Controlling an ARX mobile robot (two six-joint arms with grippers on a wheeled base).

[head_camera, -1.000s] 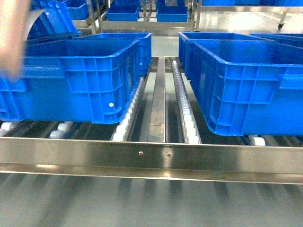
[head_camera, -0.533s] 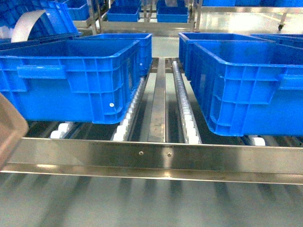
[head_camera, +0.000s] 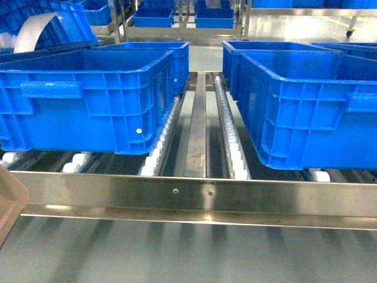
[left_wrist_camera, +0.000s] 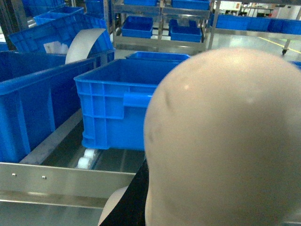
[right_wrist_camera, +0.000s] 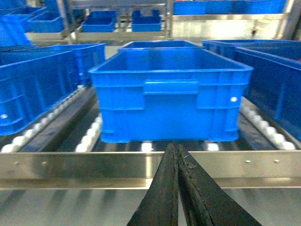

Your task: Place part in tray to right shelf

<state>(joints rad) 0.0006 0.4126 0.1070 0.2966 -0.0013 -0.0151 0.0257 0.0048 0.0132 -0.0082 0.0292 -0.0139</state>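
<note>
1. The right gripper (right_wrist_camera: 178, 153) points forward at the steel rack, its two black fingers (right_wrist_camera: 165, 188) pressed together with nothing between them; the tips sit level with the flat front rail (right_wrist_camera: 94, 165) in the right wrist view.
2. Straight beyond those tips stands a large blue crate (right_wrist_camera: 170, 94) on white rollers (right_wrist_camera: 89, 137), with more crates to either side.
3. The left gripper is hidden: in the left wrist view the cream part (left_wrist_camera: 225, 141) fills the lower right, its rounded glossy underside turned to the camera, so whether the jaws are wide or narrow cannot be told.
4. A dark strip below the part's left edge may be part of that arm; too little shows to be sure.
5. In the head view only a tan corner of the part (head_camera: 8, 203) shows at the lower left edge, in front of the front rail.
6. The part shows in the left wrist and head views.
</note>
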